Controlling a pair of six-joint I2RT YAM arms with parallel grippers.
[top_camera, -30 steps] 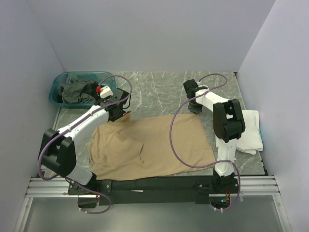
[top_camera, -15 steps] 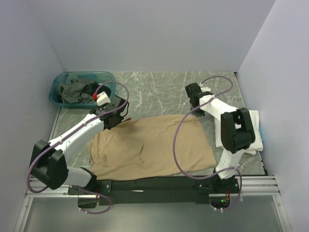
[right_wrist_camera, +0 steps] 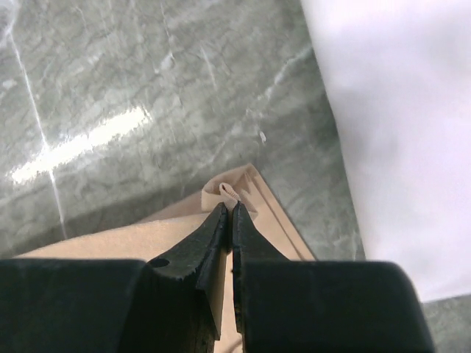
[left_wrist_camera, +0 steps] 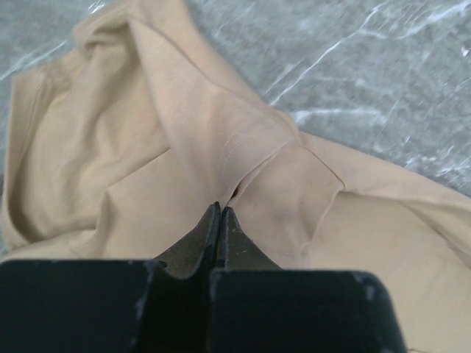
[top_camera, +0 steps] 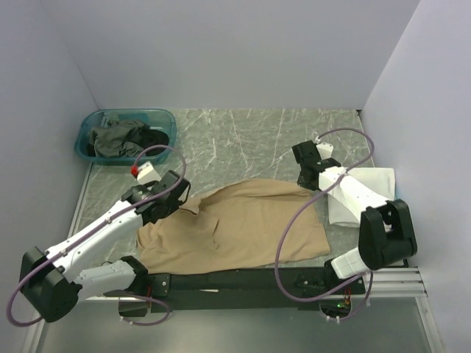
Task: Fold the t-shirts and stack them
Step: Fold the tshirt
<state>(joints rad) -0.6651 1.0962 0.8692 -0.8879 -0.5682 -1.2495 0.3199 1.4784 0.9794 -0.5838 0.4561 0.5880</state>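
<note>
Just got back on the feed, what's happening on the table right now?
Both arms are on the tan shirt, spread on the table. The left arm pinches its far left edge in shut jaws, the right arm its far right corner. A folded white shirt lies to the right; dark shirts sit in the teal tub, far left.

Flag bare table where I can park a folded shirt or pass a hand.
Free: the far band of table, between the teal tub and the right wall, beyond the tan t-shirt. Crowded: that shirt fills the near half, the white t-shirt takes the right edge, the right arm covers the gap between them.
</note>
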